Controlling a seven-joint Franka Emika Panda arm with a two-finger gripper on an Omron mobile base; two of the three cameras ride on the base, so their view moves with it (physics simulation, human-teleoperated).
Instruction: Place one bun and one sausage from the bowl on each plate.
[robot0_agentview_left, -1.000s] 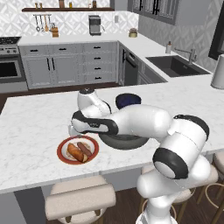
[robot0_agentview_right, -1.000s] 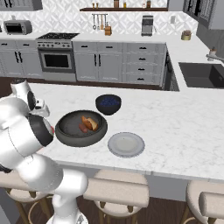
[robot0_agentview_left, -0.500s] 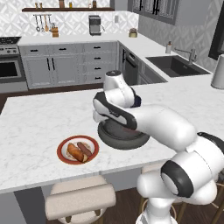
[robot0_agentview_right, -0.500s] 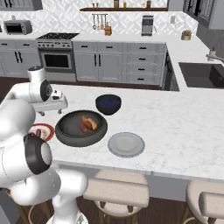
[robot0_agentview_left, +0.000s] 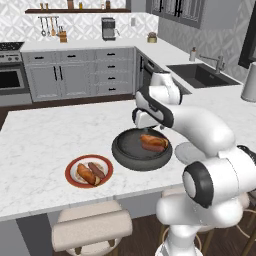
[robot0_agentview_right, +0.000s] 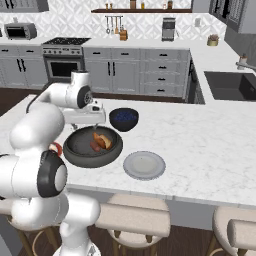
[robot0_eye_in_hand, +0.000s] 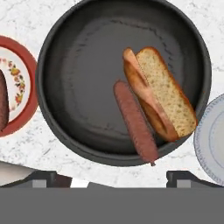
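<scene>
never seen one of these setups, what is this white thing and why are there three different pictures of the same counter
The white thing is a robot arm on a base that can drive, in a computer-rendered kitchen. Two pictures come from cameras on that base, behind the arm to its left and right, so they show the same marble counter from two sides. The third comes from a camera on the arm's hand, looking straight down.

On the counter sits a wide dark grey bowl holding one bun and one sausage. Beside it are a red-rimmed plate that already carries a bun and a sausage, a plain grey plate with nothing on it, and a small dark blue bowl.

The end effector hovers over the grey bowl. Its fingertips stand wide apart, so it is open and holds nothing.
</scene>
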